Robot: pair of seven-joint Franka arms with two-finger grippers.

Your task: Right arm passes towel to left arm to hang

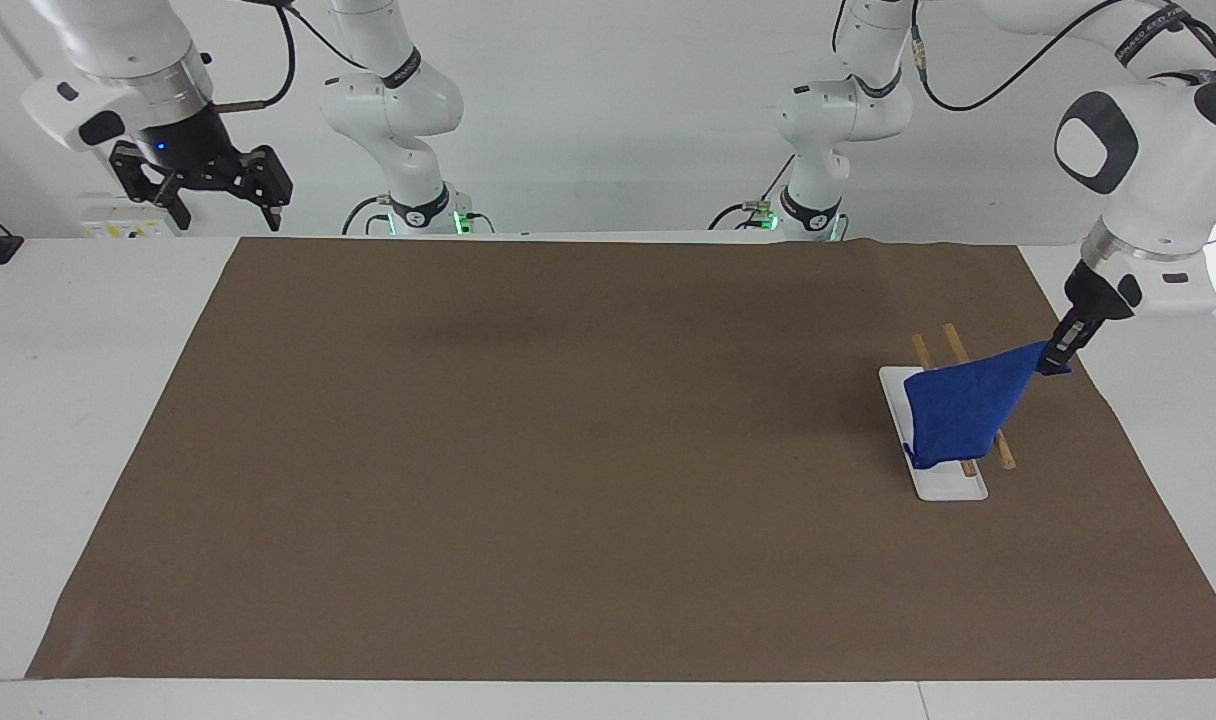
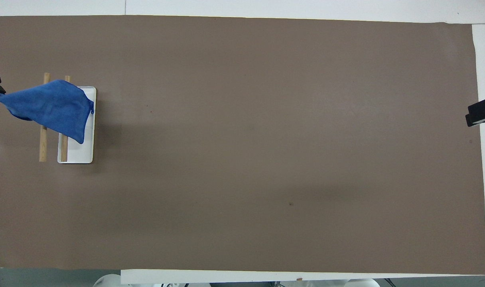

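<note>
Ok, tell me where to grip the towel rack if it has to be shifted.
Grip the white base at its bare end nearest the robots, from above, jaws across its narrow width. It lies flat there; the towel, held at a corner by the left gripper, drapes over the wooden rods.

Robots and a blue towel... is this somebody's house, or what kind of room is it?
Probably a robot lab, not a house. Two white arms are bolted at a plain white table covered by a brown mat. The left gripper drapes the towel over a little wooden rack; the right gripper waits.
</note>
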